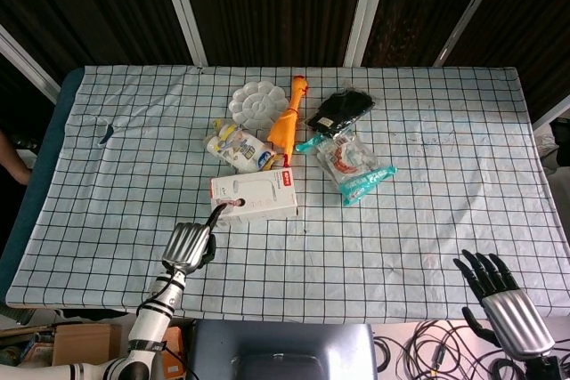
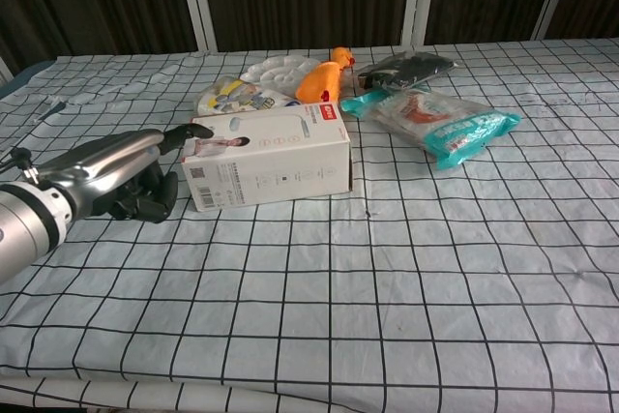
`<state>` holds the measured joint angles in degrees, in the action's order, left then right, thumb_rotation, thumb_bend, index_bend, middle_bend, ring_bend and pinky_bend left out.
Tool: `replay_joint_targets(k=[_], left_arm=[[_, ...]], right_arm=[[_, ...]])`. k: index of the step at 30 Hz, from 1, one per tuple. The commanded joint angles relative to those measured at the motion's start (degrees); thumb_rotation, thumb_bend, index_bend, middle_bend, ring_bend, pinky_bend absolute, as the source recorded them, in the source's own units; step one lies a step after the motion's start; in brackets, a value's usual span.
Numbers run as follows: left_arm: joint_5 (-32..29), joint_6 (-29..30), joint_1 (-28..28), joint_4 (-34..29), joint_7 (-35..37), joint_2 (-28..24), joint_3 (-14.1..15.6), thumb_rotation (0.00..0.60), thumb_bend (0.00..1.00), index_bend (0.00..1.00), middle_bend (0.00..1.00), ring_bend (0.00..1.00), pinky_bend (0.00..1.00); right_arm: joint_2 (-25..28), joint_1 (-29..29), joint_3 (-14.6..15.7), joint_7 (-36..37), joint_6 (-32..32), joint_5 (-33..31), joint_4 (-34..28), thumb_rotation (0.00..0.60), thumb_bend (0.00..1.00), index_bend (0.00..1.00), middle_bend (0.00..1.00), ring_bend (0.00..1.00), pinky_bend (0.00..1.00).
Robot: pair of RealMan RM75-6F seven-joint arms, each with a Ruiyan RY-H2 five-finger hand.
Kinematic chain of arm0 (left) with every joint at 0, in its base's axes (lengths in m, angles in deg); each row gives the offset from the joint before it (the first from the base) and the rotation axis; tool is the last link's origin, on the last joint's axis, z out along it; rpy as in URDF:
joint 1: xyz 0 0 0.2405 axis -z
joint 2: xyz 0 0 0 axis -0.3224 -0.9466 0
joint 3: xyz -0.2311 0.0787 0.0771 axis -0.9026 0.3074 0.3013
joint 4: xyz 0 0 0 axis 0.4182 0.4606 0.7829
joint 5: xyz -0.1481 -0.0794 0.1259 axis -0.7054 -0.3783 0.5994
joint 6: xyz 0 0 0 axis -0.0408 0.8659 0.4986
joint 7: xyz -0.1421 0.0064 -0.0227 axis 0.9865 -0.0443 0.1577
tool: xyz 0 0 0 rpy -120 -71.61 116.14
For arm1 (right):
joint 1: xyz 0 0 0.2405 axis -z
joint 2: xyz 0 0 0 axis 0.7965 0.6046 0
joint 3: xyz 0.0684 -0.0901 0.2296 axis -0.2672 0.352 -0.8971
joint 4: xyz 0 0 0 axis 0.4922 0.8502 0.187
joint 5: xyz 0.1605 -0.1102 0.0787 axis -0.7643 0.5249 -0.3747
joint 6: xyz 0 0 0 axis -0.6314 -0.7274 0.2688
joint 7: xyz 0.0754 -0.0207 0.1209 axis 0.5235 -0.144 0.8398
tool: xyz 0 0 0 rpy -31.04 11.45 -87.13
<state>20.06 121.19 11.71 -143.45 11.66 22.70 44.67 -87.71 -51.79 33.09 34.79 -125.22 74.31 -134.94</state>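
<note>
Left hand (image 2: 121, 179): reaching at the near-left end of the box (image 2: 269, 157), one finger stretched onto its top edge, the others curled under; nothing is being gripped yet. Box: lying flat on the bench (image 1: 427, 220), near of the pouch (image 1: 239, 149), palette (image 1: 256, 101), orange toy (image 1: 287, 120) and packets (image 1: 354, 165); lifting remains undone. Right hand (image 1: 499, 295): hovering at the near-right edge, fingers spread, holding nothing.

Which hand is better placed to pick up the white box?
Left. The left hand is right at the white box, a finger reaching onto its near end. The right hand rests at the table's near right edge, far from the box, fingers spread, holding nothing.
</note>
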Motion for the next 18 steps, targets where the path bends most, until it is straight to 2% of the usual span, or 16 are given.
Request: replay_joint_targets(k=[1,3,6,7,9,10,11,12,13,16,18], left_arm=[[0.08,0.20,0.12,-0.13,0.26,-0.13,0.13,0.600,0.79,0.10,1.00,1.00,1.00],[0.59,0.77,0.01,-0.42,0.78,-0.38,0.33,0.600,0.77,0.09,1.00,1.00,1.00],[5.31,3.37,-1.07,-2.04,2.78,-2.11,1.53,0.600,0.66,0.06,1.00,1.00,1.00],[9.22,5.04,-2.03,-2.96,4.86,-3.67,2.68,0.600,0.62,0.04,0.92,0.95,0.99],[15.62,6.50,-3.55,-4.54,9.36,-7.67,5.41,0.600,0.55,0.01,0.58,0.60,0.75],[20.12,8.18,-4.78,-5.11,11.68,-11.10,7.43,0.600,0.51,0.00,0.32,0.32,0.49],[23.02,10.04,-6.00,-5.47,12.50,-13.54,8.96,0.600,0.47,0.00,0.13,0.11,0.23],[26.40,12.12,-7.70,-6.18,13.33,-16.88,11.42,0.600,0.44,0.00,0.06,0.04,0.12],[28.93,14.24,-9.52,-6.80,13.84,-19.76,13.73,0.600,0.40,0.00,0.01,0.01,0.04],[36.47,21.21,-14.92,-5.02,17.83,-25.62,19.80,0.600,0.37,0.00,0.00,0.00,0.00],[40.28,26.88,-19.09,0.25,21.75,-26.50,22.72,0.600,0.37,0.00,0.00,0.00,0.00]], right_arm=[[-0.07,-0.06,-0.04,-0.18,0.19,-0.08,-0.02,0.600,0.36,0.00,0.00,0.00,0.00],[-0.12,-0.12,-0.03,-0.29,0.33,-0.06,-0.05,0.600,0.36,0.00,0.00,0.00,0.00],[-0.20,-0.16,-0.03,-0.60,0.46,-0.04,-0.05,0.600,0.36,0.00,0.00,0.00,0.00],[-0.21,-0.15,0.00,-0.66,0.50,-0.05,-0.04,0.600,0.36,0.00,0.00,0.00,0.00],[-0.31,-0.12,-0.06,-0.98,0.58,-0.20,0.06,0.600,0.36,0.00,0.00,0.00,0.00],[-0.39,-0.11,-0.03,-1.15,0.75,-0.30,0.00,0.600,0.36,0.00,0.00,0.00,0.00],[-0.48,-0.12,-0.05,-1.33,0.87,-0.38,-0.05,0.600,0.36,0.00,0.00,0.00,0.00],[-0.62,-0.15,-0.10,-1.78,1.09,-0.52,-0.06,0.600,0.36,0.00,0.00,0.00,0.00],[-0.81,-0.15,-0.11,-2.14,1.30,-0.65,-0.13,0.600,0.36,0.00,0.00,0.00,0.00],[-1.34,-0.10,-0.22,-3.48,1.59,-0.84,-0.32,0.600,0.36,0.00,0.00,0.00,0.00],[-1.74,-0.06,-0.35,-4.35,1.71,-0.99,-0.42,0.600,0.36,0.00,0.00,0.00,0.00]])
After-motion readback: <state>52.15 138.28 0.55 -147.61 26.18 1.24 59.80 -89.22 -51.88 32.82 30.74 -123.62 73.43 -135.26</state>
